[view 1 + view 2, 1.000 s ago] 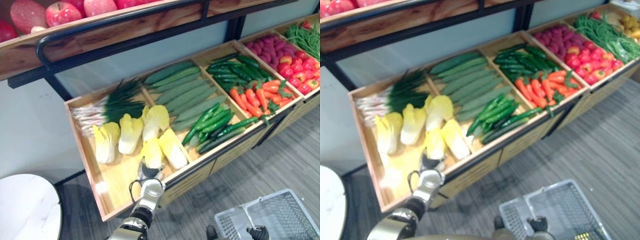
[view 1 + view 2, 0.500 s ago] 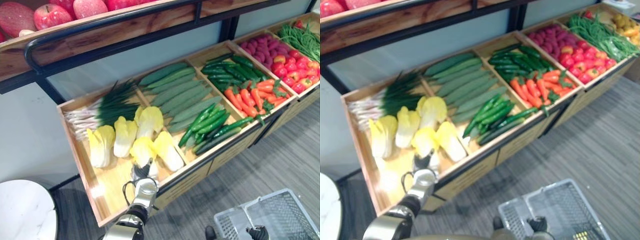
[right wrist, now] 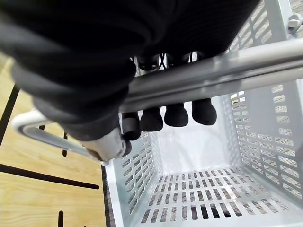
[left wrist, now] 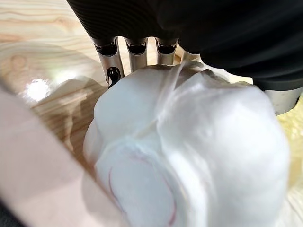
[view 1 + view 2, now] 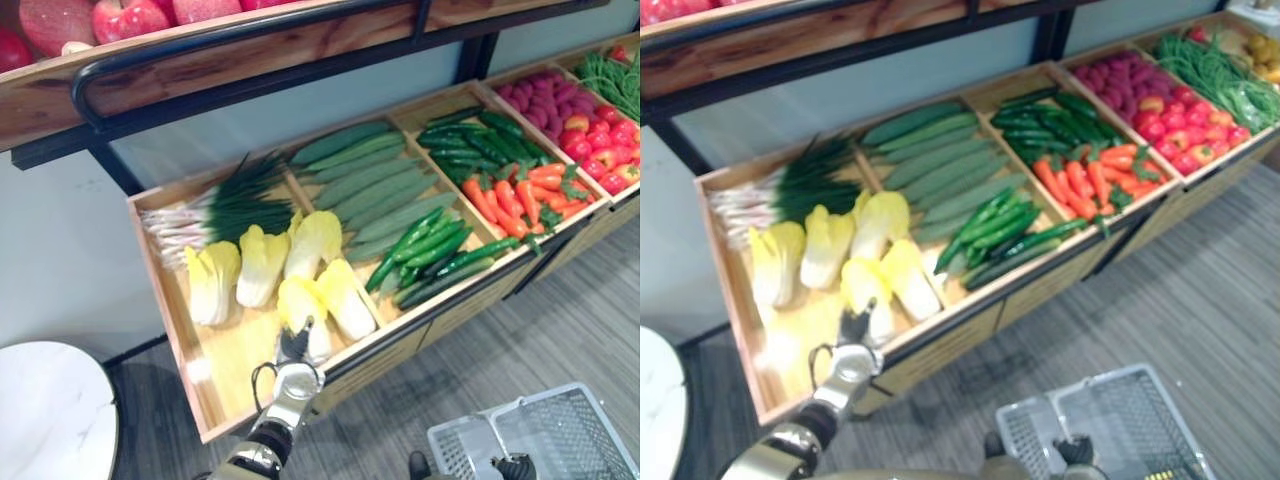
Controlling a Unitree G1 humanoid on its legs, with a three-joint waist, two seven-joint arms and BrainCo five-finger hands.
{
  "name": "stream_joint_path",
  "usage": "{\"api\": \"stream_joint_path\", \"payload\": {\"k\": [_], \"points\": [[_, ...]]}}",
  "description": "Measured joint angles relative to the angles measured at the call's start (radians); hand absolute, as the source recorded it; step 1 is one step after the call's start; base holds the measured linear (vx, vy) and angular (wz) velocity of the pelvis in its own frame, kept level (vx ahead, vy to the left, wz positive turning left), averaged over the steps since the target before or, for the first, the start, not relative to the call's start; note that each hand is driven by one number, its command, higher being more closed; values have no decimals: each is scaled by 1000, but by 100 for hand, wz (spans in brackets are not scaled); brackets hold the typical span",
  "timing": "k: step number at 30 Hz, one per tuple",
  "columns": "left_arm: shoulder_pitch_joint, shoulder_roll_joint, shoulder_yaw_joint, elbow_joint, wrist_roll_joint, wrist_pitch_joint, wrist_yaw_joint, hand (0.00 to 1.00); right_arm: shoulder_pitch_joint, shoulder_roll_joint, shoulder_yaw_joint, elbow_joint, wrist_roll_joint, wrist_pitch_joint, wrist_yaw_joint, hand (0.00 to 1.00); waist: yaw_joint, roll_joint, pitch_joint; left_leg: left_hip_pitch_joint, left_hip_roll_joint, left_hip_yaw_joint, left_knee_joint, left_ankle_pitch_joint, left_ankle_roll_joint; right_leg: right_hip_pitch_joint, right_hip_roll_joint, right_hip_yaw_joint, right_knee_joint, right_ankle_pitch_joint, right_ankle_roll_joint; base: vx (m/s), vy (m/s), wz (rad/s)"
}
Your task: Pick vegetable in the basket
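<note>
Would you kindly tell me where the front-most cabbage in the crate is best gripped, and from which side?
Grip the cabbage by its firm white stem end, coming in over the front edge of the crate, where the left hand is. That end points forward, while the loose yellow leaves point back among the neighbouring heads. The right hand holds the basket handle.

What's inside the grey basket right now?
Bare slotted floor and walls of the basket; no vegetable on the part seen. The right robot hand, curled round the handle, covers the rest.
</note>
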Motion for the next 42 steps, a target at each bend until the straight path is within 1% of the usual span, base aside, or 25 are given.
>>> {"api": "stream_joint_path", "payload": {"k": [3, 5, 8, 9, 10, 12, 14, 15, 16, 18, 20, 21, 22, 23, 25, 27, 29, 31, 34, 36, 37, 40, 41, 42], "points": [[58, 34, -23, -105, -13, 0, -54, 100, 1, 2, 0, -1, 0, 1, 0, 100, 2, -1, 1, -1, 0, -8, 0, 0, 0, 0, -1, -5, 6, -5, 7, 12, -16, 7], [96, 35, -29, -162, -13, 1, -68, 100, 1, 2, -1, -1, 0, 2, 0, 100, 3, -1, 1, -2, -1, -17, 0, 0, 0, -1, -2, -11, 13, -9, 12, 33, -15, 11], [181, 51, -31, -319, -11, 2, -126, 100, 1, 2, -20, 0, 0, 2, 1, 100, 21, 3, 0, -6, 0, -20, 0, 0, 0, -8, -2, -23, 27, -13, 16, 39, -13, 7], [216, 51, -42, -378, -10, 1, -153, 100, -1, 0, -20, -1, -1, 1, 0, 100, 23, 8, -3, -14, 0, -22, 0, 1, 2, -18, -3, -26, 38, -16, 19, 31, -12, 6], [231, 50, -52, -404, -9, 1, -162, 100, -2, 0, -20, -1, -1, 1, 0, 100, 24, 8, -3, -16, -1, -23, 0, 2, 3, -20, -4, -27, 41, -17, 21, 25, -10, 9], [298, 47, -64, -512, -5, 1, -199, 100, -2, 0, -20, -2, -4, -4, 2, 100, 26, 10, -4, -15, -1, -25, 0, 3, 4, -25, -5, -30, 60, -26, 23, 16, -12, 6], [335, 35, -60, -581, -3, 0, -216, 100, -1, -1, -21, -2, -10, -6, 2, 100, 30, 14, -6, -17, -2, -32, 0, 4, 6, -33, -7, -34, 78, -33, 21, -1, -17, 5], [343, 32, -58, -601, 1, 0, -219, 100, 0, -1, -21, -2, -10, -6, 3, 100, 32, 15, -7, -17, -2, -37, 0, 5, 7, -33, -7, -36, 79, -33, 21, -17, -23, 8], [356, 23, -47, -640, 28, 0, -220, 100, 4, -2, -23, -2, -10, -6, 6, 100, 42, 21, -11, -17, -1, -44, 0, 5, 7, -34, -7, -39, 87, -35, 19, -42, -24, 11], [380, 14, -23, -702, 57, -2, -218, 100, 10, -5, -30, -1, -10, -7, 17, 100, 46, 27, -17, -16, -1, -47, 0, 7, 10, -34, -8, -46, 97, -39, 18, -54, -20, 11], [400, 15, 26, -755, 96, -9, -215, 100, 10, -8, -30, -1, -12, -9, 25, 100, 47, 31, -19, -14, -1, -49, 0, 9, 13, -34, -9, -50, 104, -41, 16, -90, -19, 5], [412, 13, 72, -783, 113, -9, -213, 100, 11, -10, -28, -1, -12, -16, 34, 100, 47, 31, -20, -13, -1, -49, 0, 12, 17, -34, -10, -50, 107, -42, 13, -80, -15, -1], [413, 13, 82, -789, 115, -9, -211, 100, 12, -11, -27, -2, -12, -18, 37, 100, 47, 30, -20, -13, -1, -49, 0, 12, 18, -34, -11, -49, 107, -42, 13, -105, -19, -2], [416, 10, 120, -802, 142, -8, -198, 100, 16, -14, -24, -2, -13, -20, 44, 100, 48, 30, -22, -13, -4, -49, 0, 15, 21, -35, -13, -50, 107, -46, 8, -98, -17, -2], [417, 2, 177, -829, 153, -8, -170, 100, 24, -18, -19, -2, -13, -24, 46, 100, 48, 30, -26, -13, -6, -49, 0, 18, 23, -36, -15, -51, 107, -51, -1, -105, -21, -2], [418, -4, 204, -858, 153, -8, -146, 100, 36, -19, -19, -2, -13, -25, 49, 100, 48, 27, -38, -15, -6, -49, 0, 22, 24, -38, -15, -53, 107, -51, -2, -49, -16, -1], [425, -20, 218, -888, 154, -8, -125, 100, 50, -19, -17, -2, -13, -25, 59, 100, 49, 16, -55, -19, -6, -48, -1, 23, 24, -48, -15, -53, 107, -51, -2, -7, -8, -2], [426, -25, 210, -913, 178, -8, -107, 100, 57, -18, -14, -1, -14, -25, 67, 100, 48, 12, -70, -19, -7, -48, -1, 24, 25, -48, -16, -52, 106, -51, -2, 0, 0, 0], [430, -24, 172, -956, 192, -10, -111, 100, 62, -18, -7, -1, -14, -26, 67, 100, 46, 8, -72, -20, -9, -48, -3, 24, 25, -49, -19, -52, 103, -51, -2, 0, 0, 0], [438, -21, 133, -974, 192, -16, -134, 100, 63, -20, -1, -1, -14, -26, 68, 100, 46, 4, -74, -21, -10, -47, -3, 24, 25, -48, -19, -51, 98, -50, -2, 40, -4, -1], [446, -19, 106, -982, 192, -29, -150, 100, 62, -23, 3, -1, -14, -26, 69, 100, 45, 2, -76, -24, -10, -47, -2, 24, 25, -48, -18, -51, 91, -41, 1, 66, -5, 0], [453, -11, 15, -997, 190, -46, -192, 100, 56, -38, 2, -1, -34, -28, 79, 100, 45, 6, -79, -33, -10, -47, -1, 24, 25, -50, -18, -50, 88, -36, 9, 65, -5, 1], [453, -6, -13, -997, 186, -51, -217, 100, 50, -49, 1, -2, -44, -28, 81, 100, 44, 3, -80, -32, -9, -47, -1, 24, 25, -50, -17, -49, 88, -34, 12, 54, -5, -1], [451, 1, -28, -997, 183, -54, -226, 100, 47, -56, 1, -3, -47, -29, 82, 100, 44, 4, -81, -31, -9, -46, 0, 24, 25, -50, -16, -48, 88, -34, 12, 38, -6, -3]]}}
